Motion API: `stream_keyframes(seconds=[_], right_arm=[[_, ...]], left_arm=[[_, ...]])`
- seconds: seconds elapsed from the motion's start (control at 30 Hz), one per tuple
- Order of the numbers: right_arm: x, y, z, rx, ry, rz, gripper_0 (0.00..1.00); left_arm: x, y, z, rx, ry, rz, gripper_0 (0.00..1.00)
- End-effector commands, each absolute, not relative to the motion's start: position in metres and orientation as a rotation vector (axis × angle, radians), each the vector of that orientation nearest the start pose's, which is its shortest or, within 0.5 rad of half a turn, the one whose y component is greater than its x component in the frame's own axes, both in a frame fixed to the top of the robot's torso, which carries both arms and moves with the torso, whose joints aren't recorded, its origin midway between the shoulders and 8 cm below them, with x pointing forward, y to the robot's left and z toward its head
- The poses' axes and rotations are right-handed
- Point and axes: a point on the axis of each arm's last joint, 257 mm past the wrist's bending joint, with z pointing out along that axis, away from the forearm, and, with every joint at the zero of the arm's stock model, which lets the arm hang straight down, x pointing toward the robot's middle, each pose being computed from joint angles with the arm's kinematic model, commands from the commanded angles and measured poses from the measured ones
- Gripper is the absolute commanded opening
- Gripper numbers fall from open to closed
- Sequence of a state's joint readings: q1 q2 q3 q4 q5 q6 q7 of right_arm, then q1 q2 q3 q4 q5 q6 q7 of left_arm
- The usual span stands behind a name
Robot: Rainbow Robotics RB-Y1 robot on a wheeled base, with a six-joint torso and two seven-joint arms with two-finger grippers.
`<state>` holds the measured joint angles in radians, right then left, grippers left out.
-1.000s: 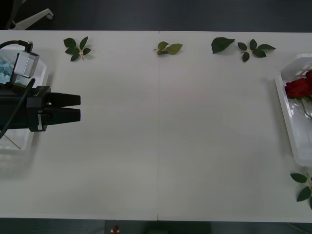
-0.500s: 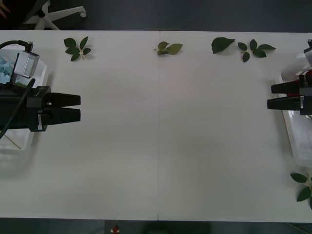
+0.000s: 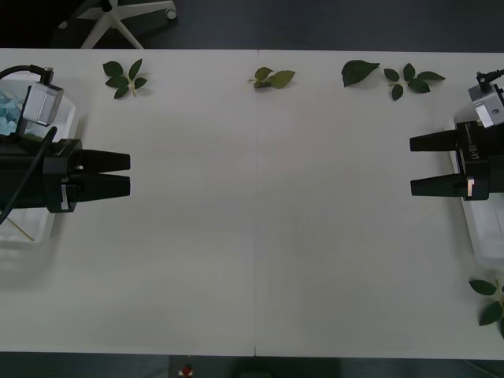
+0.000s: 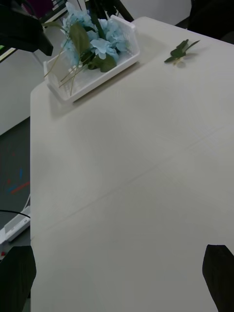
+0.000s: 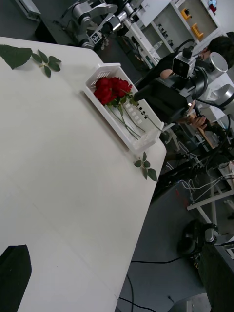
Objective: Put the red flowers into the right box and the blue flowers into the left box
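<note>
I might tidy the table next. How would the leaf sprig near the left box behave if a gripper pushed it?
The leaf sprig looks thin and flat on the table, so it would probably slide or flutter rather than resist. Its separate small leaves suggest it is floppy and very light, likely hard to pinch cleanly.

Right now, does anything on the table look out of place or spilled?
Nothing spilled. Red flowers lie in the right box, blue flowers in the left box. Only loose leaf sprigs sit along the table's far edge and beside the right box.
</note>
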<state>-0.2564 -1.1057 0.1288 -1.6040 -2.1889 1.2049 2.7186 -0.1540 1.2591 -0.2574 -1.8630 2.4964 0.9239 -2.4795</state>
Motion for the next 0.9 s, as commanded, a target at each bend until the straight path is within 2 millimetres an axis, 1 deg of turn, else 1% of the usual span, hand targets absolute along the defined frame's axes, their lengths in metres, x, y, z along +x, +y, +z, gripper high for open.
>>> stream_keyframes(seconds=[0.03, 0.13, 0.3, 0.57, 0.67, 0.9], right_arm=[[0.391, -0.204, -0.107, -1.182, 1.708, 0.922, 1.0], [0.383, -0.195, -0.104, -1.182, 1.684, 0.961, 1.0], [0.374, -0.182, -0.093, -1.162, 1.635, 1.048, 1.0], [0.355, -0.161, -0.069, -1.152, 1.545, 1.175, 1.0], [0.348, -0.157, -0.063, -1.157, 1.525, 1.208, 1.0], [0.331, -0.151, -0.059, -1.204, 1.495, 1.26, 1.0]], left_arm=[[0.364, 0.161, -0.08, 0.885, 1.804, -1.167, 1.0], [0.364, 0.161, -0.08, 0.885, 1.804, -1.167, 1.0], [0.364, 0.161, -0.08, 0.885, 1.804, -1.167, 1.0], [0.364, 0.161, -0.08, 0.885, 1.804, -1.167, 1.0], [0.364, 0.161, -0.08, 0.885, 1.804, -1.167, 1.0], [0.364, 0.161, -0.08, 0.885, 1.804, -1.167, 1.0]])
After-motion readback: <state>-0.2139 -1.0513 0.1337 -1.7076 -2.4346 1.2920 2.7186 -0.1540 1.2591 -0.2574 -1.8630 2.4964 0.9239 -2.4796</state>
